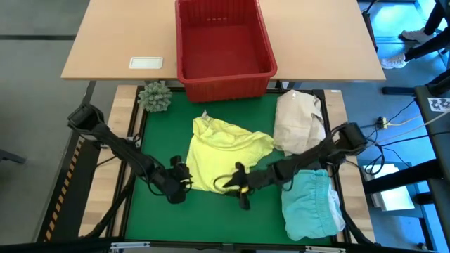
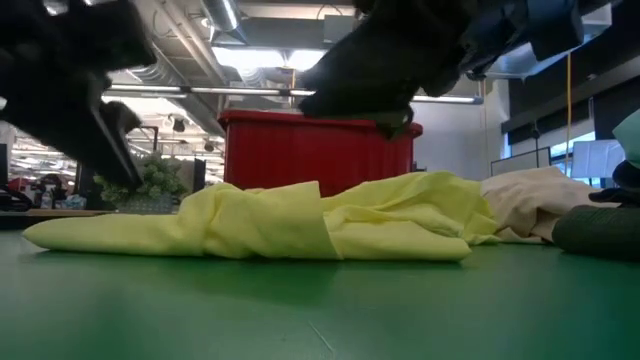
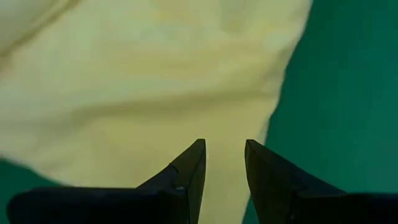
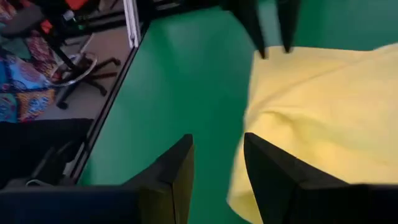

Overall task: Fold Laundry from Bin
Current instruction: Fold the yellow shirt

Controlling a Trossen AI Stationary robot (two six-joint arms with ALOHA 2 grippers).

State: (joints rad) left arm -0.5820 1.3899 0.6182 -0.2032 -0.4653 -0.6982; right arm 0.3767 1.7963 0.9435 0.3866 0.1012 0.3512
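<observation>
The yellow garment (image 1: 225,151) lies crumpled on the green mat (image 1: 211,218), also in the low view (image 2: 300,225). The turquoise garment (image 1: 313,204) lies at the mat's near right. The red bin (image 1: 223,46) stands on the wooden table beyond the mat. My left gripper (image 1: 184,179) is open at the yellow garment's near left edge (image 3: 273,118). My right gripper (image 1: 235,184) is open over the garment's near edge (image 4: 249,186), pointing toward the left gripper (image 4: 273,31). My left gripper's fingertips (image 4: 258,50) come slanting down at the yellow garment's left edge. Whether they touch the cloth I cannot tell.
A cream-white cloth bundle (image 1: 299,119) lies at the mat's far right, beside the yellow garment. A small green spiky ball (image 1: 155,96) sits at the mat's far left corner. A white flat object (image 1: 146,62) lies on the wooden table. Bare mat shows along the near left.
</observation>
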